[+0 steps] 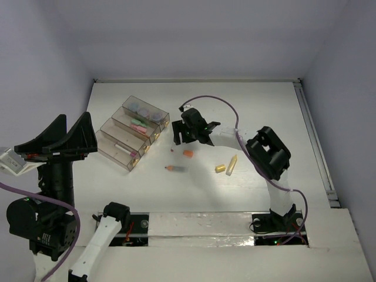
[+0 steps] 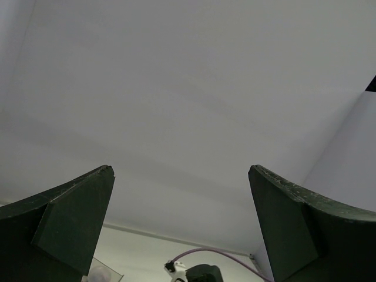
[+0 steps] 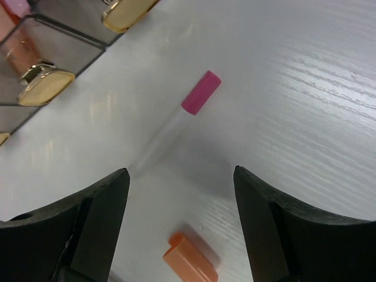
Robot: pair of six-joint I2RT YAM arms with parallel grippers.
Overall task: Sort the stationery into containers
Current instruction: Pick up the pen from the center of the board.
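Four containers sat in a row just left of the right gripper in the top view, some holding pink sticks and discs. On its near side lay loose stationery: an orange stick close below it, and a yellow stub and a cream stick further toward its arm. The left gripper hung raised well off to the side, jaws wide and empty.

From the left wrist, mostly blank wall showed between the spread fingers.

From the right wrist, the jaws stood apart with nothing between them. A thin white pen with a magenta cap lay just ahead of the fingertips, slanting toward the containers' gold-clasped ends; the orange stick sat under the jaws.

This looked like the pick-up approach. Next, the gripper would need to descend astride one piece; the pen looked slim, low and liable to roll.
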